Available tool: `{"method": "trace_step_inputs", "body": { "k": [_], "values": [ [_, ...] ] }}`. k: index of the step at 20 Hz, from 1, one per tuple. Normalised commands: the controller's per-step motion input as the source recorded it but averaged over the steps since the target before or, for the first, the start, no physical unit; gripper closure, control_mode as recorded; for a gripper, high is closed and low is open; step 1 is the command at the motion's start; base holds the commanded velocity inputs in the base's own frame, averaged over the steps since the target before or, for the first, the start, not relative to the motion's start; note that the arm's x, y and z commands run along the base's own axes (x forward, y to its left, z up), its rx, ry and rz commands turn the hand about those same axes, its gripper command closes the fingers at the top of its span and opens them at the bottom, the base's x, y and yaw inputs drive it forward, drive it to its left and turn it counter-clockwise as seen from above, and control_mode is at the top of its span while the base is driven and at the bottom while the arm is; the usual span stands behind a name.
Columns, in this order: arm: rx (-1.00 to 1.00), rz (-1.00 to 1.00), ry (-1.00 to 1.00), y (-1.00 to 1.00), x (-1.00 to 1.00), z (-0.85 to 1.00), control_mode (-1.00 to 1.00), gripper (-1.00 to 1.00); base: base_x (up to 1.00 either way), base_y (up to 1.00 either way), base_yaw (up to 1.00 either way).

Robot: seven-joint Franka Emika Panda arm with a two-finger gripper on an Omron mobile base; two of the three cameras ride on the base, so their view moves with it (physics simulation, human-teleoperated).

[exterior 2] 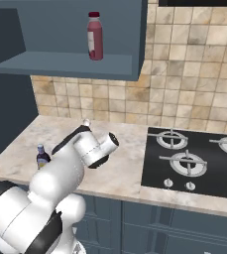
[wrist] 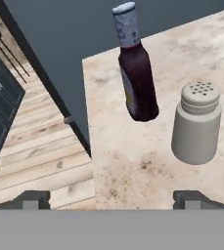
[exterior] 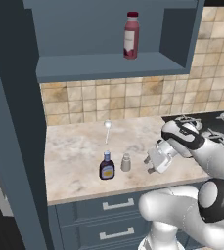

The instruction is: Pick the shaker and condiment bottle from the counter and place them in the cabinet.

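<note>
The condiment bottle, dark brown with a blue cap and yellow label, stands near the front edge of the beige counter. The small grey shaker stands just right of it. My gripper hovers low over the counter right of the shaker, pointing at it, jaws open and empty. In the hand view the shaker is close ahead on the right and the condiment bottle is behind it to the left; the gripper is wide open. The open cabinet hangs above. The arm partly hides the condiment bottle.
A tall red bottle stands on the cabinet shelf. A small white utensil lies toward the back of the counter. A black stove sits to the right. Blue-grey drawers run under the counter, and a tall dark panel borders it on the left.
</note>
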Motion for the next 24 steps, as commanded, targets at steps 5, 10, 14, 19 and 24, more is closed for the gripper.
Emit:
{"method": "trace_step_inputs", "body": {
  "k": [5,10,14,19,24],
  "values": [
    [0.23,0.13,0.00,-0.02,0.01,-0.02,-1.00,-1.00,0.00,0.00,0.00],
    [0.22,0.06,0.00,0.00,0.01,-0.03,-1.00,-1.00,0.00,0.00,0.00],
    [0.06,0.02,0.00,0.00,-0.04,-0.01,-1.00,-1.00,0.00,0.00,0.00],
    [0.04,-0.03,-0.06,0.06,0.00,0.00,-1.00,-1.00,0.00,0.00,0.00],
    [0.04,-0.08,-0.07,0.13,0.07,0.00,-1.00,-1.00,0.00,0.00,0.00]
  ]
}}
